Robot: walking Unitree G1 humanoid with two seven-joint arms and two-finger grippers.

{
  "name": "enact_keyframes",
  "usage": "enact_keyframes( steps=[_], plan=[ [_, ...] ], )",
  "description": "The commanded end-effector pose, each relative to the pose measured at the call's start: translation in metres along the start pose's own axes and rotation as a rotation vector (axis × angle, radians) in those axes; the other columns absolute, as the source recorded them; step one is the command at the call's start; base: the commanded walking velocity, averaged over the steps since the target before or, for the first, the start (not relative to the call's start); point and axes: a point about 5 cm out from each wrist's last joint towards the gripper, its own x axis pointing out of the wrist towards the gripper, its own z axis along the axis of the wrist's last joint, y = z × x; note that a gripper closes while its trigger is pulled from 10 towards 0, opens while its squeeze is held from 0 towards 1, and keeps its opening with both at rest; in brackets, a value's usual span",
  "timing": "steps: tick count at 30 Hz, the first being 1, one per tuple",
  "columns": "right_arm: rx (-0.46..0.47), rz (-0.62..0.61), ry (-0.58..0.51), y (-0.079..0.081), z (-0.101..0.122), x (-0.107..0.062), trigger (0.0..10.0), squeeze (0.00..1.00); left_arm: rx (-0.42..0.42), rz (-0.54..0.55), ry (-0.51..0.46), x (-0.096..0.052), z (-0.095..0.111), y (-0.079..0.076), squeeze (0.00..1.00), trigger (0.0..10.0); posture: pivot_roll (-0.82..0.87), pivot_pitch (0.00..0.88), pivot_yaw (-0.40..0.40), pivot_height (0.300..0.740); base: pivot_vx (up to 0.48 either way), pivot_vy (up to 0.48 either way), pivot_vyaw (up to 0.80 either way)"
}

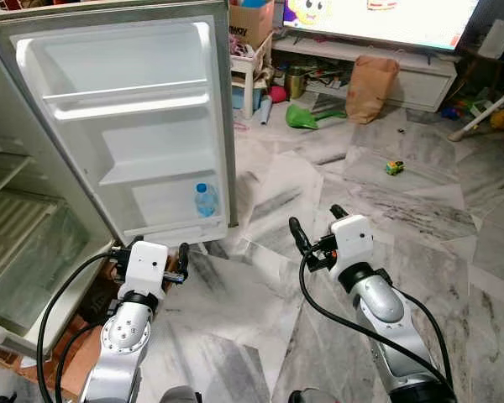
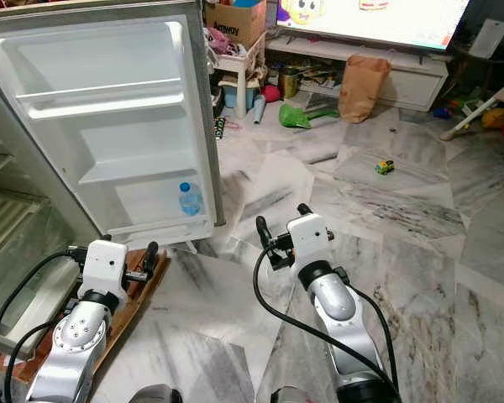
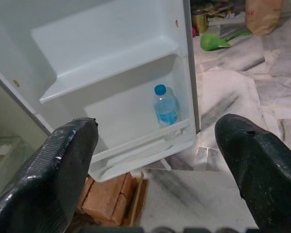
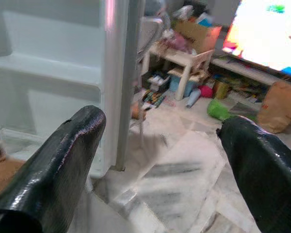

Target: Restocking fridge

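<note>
The white fridge door [image 1: 126,126] stands wide open with several bare shelves. A clear water bottle [image 1: 205,201] with a blue cap stands upright in the lowest door shelf, at its right end; the left wrist view faces this bottle [image 3: 165,105]. My left gripper [image 1: 160,248] hovers well above the floor, in front of the door, open and holding nothing. My right gripper [image 1: 317,223] is open and holding nothing over the marble floor, right of the door. The fridge's interior [image 1: 17,235] shows at the far left with glass shelves.
Bricks and a wooden board [image 3: 106,196] lie under the fridge's front. Behind the door are a small white table [image 1: 252,67] with clutter and a cardboard box [image 1: 250,21]. A brown paper bag [image 1: 371,88], a green scoop [image 1: 301,117] and a toy car [image 1: 394,168] lie on the floor.
</note>
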Motion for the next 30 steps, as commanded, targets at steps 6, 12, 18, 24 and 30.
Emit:
enact_keyframes(
  steps=[6,12,18,24,30],
  plan=[
    [0.023,-0.077,-0.055,-0.007,0.01,0.009,10.0,0.0,0.004,-0.032,-0.071,0.02,0.024,-0.007,0.0,10.0,0.03,0.047,0.044,0.74,0.0,0.0,0.0],
    [0.026,-0.102,-0.028,-0.009,0.002,0.003,10.0,0.0,-0.001,-0.019,-0.057,0.014,0.019,-0.008,0.0,10.0,0.01,0.049,0.065,0.74,0.0,0.0,0.0],
    [0.031,-0.124,-0.037,-0.009,0.004,0.005,10.0,0.0,-0.013,-0.055,-0.058,0.018,0.016,-0.008,0.0,10.0,0.0,0.054,0.058,0.74,0.0,0.0,-0.64],
    [0.015,-0.093,-0.049,-0.007,0.009,0.009,10.0,0.0,-0.021,-0.061,-0.086,0.022,0.025,-0.011,0.0,10.0,0.0,0.065,0.05,0.74,0.085,0.0,-0.8],
    [0.008,-0.083,-0.06,-0.007,0.012,0.014,10.0,0.0,-0.023,-0.09,-0.093,0.021,0.024,-0.015,0.0,10.0,0.01,0.071,0.039,0.74,0.381,0.0,-0.8]
  ],
)
